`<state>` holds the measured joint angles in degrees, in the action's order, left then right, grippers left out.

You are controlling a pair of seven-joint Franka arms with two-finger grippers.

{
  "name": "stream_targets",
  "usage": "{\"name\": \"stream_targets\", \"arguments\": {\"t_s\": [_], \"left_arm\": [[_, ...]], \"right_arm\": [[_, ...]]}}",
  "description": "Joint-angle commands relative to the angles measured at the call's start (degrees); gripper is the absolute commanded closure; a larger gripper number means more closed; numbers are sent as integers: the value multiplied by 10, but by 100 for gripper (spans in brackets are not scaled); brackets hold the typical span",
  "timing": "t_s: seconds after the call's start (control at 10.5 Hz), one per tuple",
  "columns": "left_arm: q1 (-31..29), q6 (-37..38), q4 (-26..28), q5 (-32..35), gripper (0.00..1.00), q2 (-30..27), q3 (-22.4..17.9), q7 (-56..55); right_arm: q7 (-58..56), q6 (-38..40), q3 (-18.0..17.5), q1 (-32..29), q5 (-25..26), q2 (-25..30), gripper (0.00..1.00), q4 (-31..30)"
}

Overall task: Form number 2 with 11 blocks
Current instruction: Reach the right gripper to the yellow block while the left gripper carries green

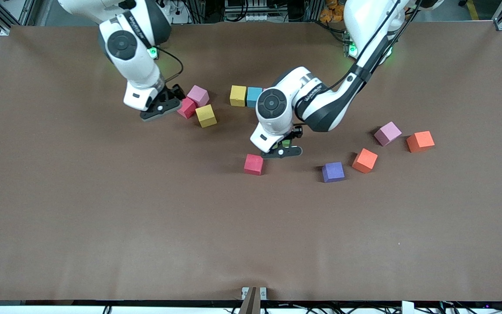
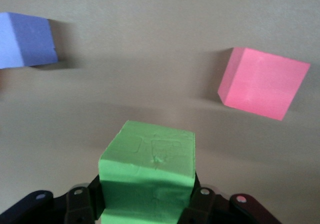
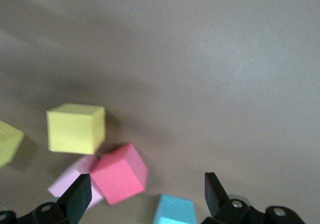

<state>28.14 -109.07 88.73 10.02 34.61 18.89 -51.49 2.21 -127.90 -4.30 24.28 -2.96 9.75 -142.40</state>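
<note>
Left gripper [image 1: 284, 148] is clamped on a green block [image 2: 148, 176], over bare table [image 1: 103, 218] just by a red cube [image 1: 253, 164]. Right gripper [image 1: 164, 104] hangs spread wide above the pink-yellow cluster [image 1: 198, 107]. Yellow-blue pair [image 1: 245, 96] touching; loads of open room nearer the camera.

Overall light: the bench [image 1: 103, 218] was evenly and brightly lit from overhead, its brown matte surface free of glare.
Shadows: soft, short shadows lay beside each cube; a broader diffuse shadow spread under the left arm near the red cube [image 1: 253, 164].
Coloured light: green indicator lamps glowed on both arms and tinted the bench faintly beside them.
Front view: sharp throughout, with slight bowing of the bench's edges toward the corners.
Left wrist view: the green cube [image 2: 147, 169] was crisp enough to show surface dents; its lower face sat in shade.
Right wrist view: soft and smeared, strongest toward the picture's upper edge; the yellow cube [image 3: 76, 127] had blurred outlines.
</note>
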Motion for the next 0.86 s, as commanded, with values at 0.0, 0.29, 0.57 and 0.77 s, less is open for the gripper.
{"name": "stream_targets", "arguments": {"t_s": [0.0, 0.29, 0.57, 0.77], "left_arm": [[6, -23, -17, 16, 57, 22, -1, -1], [25, -63, -14, 17, 57, 42, -2, -23], [38, -66, -6, 17, 57, 49, -2, -48], [38, -66, 7, 17, 56, 50, -1, -64]], "right_arm": [[-16, -25, -10, -5, 1, 23, 0, -46], [-14, -101, -13, 51, -5, -14, 0, -67], [-14, -111, -13, 55, -6, -20, 0, -66], [-15, -111, -13, 53, -6, -21, 0, -66]]}}
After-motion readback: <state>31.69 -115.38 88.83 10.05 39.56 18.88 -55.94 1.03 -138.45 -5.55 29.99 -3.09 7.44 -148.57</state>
